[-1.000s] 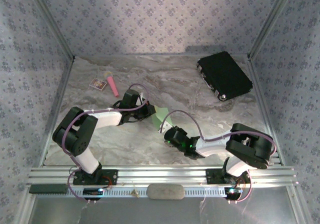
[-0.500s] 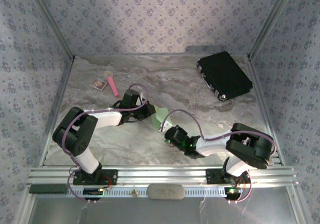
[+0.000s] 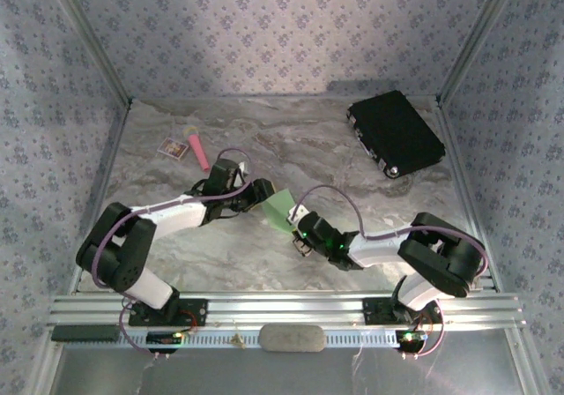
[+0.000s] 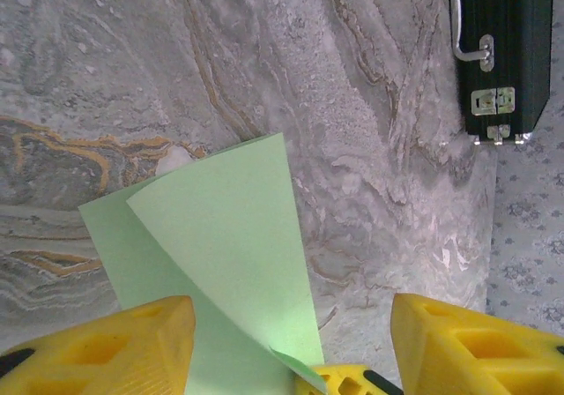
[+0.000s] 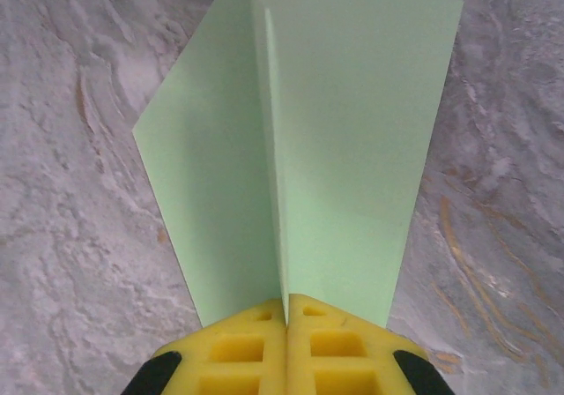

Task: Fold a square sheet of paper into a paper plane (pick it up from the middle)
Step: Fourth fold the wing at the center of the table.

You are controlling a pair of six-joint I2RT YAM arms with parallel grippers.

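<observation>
The right claw (image 5: 286,314) pinches the paper plane (image 5: 308,148) at its crease. The spread left claw (image 4: 291,324) should close squarely beside that crease.

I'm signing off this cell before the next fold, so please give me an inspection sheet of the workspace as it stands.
Surface: marble-patterned table, flat, veined grey and tan.
Job's things: folded lime-green paper, creased down the middle, pinched at its narrow end.
Clutter: black case at the far right; pink stick and small card side by side at the far left.
Grippers: right gripper shut on the paper; left gripper open, one finger on either side of the paper.
Cables: purple cables run along both arms, one looping above the right wrist.
Surroundings: patterned walls on three sides; aluminium rail along the near edge.
</observation>
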